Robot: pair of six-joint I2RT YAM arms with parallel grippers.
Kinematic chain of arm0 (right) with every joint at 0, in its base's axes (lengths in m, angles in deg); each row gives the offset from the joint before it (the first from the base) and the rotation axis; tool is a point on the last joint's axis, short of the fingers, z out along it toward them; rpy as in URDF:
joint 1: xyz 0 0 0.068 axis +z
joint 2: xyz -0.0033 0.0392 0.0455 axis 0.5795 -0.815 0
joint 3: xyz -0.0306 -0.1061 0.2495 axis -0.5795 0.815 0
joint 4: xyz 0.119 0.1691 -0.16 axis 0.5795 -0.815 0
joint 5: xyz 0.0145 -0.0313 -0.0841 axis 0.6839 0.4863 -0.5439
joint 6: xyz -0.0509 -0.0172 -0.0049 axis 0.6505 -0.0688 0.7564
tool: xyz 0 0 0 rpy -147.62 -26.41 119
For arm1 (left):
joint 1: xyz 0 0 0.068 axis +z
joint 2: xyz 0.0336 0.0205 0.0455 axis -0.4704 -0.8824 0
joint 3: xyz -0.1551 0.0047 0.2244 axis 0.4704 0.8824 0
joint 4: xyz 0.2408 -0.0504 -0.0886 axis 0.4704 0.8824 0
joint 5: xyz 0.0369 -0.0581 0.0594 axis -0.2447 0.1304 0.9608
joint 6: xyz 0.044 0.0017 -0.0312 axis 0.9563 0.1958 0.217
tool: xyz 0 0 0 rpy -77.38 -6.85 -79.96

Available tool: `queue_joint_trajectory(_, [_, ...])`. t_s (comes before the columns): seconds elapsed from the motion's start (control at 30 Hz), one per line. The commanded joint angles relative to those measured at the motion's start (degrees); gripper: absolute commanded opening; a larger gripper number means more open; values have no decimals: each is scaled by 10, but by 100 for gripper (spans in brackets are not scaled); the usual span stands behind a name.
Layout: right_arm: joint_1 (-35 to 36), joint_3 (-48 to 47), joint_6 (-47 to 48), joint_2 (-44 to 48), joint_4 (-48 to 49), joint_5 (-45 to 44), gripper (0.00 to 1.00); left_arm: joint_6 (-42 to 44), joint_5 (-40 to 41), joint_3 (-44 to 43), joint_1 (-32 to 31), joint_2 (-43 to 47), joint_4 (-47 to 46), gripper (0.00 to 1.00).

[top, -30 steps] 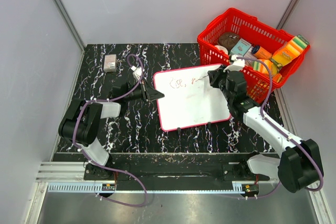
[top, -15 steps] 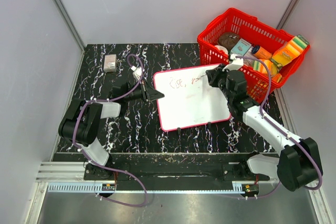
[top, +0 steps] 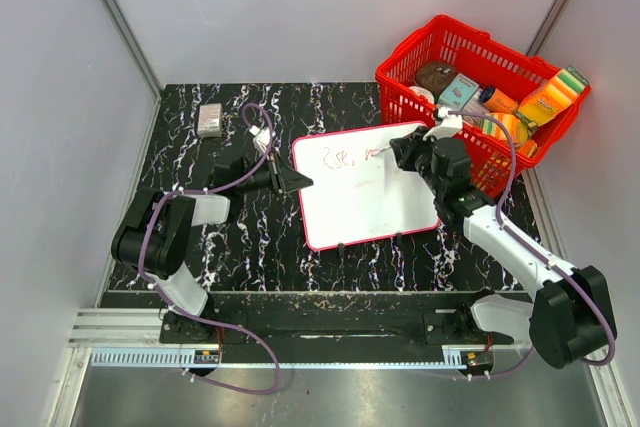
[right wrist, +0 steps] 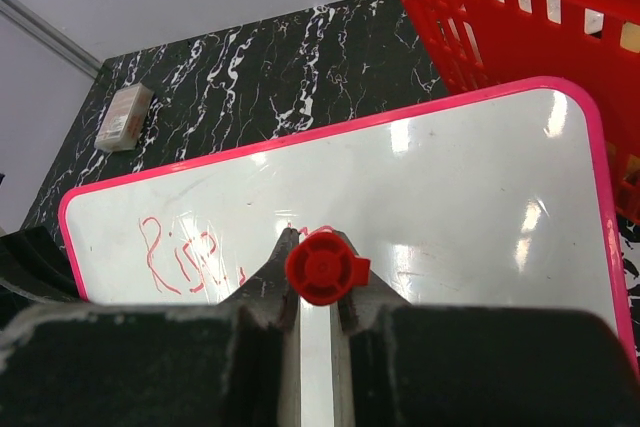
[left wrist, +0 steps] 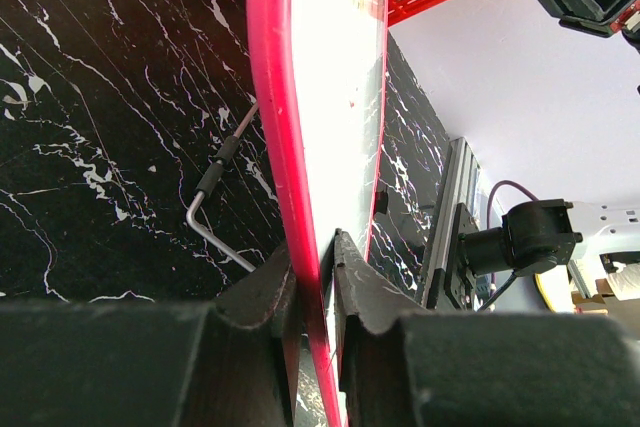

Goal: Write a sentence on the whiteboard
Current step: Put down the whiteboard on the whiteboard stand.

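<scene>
A flat white whiteboard (top: 368, 197) with round corners and a thin red rim stands propped up at a slant in the middle of the black table (top: 250, 237) with white streaks. It sits just in front of the red plastic basket (top: 405, 95) full of groceries.

The left gripper (top: 295, 180) reaches in from the left side. Its two fingers are squeezed tight on the board's red rim (left wrist: 275, 97), one finger in front and one behind. I think it grabs the edge so the board cannot slide when the pen pushes on it.

The right gripper (top: 400, 150) is in front of the upper part of the board, near the basket. It is clamped on a red marker pen (right wrist: 326, 267), and the pen points nearly level at the white face. Gripping the pen from behind likely lets the arm drag the tip sideways, the way a hand writes.

Some loopy red writing (top: 345, 157) is already on the far left part of the board, and the pen tip sits just to the right of it. From the right wrist view the red writing (right wrist: 185, 252) is only one short word or two, so I think the sentence is just begun. Most of the board is bare.

A small grey block (top: 209, 119) rests on the far left of the table, well apart from the board. No gripper is near it.
</scene>
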Motion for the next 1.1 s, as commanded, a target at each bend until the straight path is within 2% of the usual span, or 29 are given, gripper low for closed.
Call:
queue_joint_trajectory(0.0, [-3, 14, 5, 13, -22, -7, 0, 49, 3, -6, -11, 16, -13, 0])
queue_joint_trajectory(0.67, [-3, 1, 17, 27, -42, -64, 0, 50, 4, -7, -11, 16, -11, 0])
queue_joint_trajectory(0.93, [-4, -4, 10, 85, -29, -62, 0, 49, 4, -7, -11, 15, -11, 0])
queue_joint_trajectory(1.07, [-10, -19, 24, 82, -43, -77, 0, 50, 4, -7, -11, 15, -12, 0])
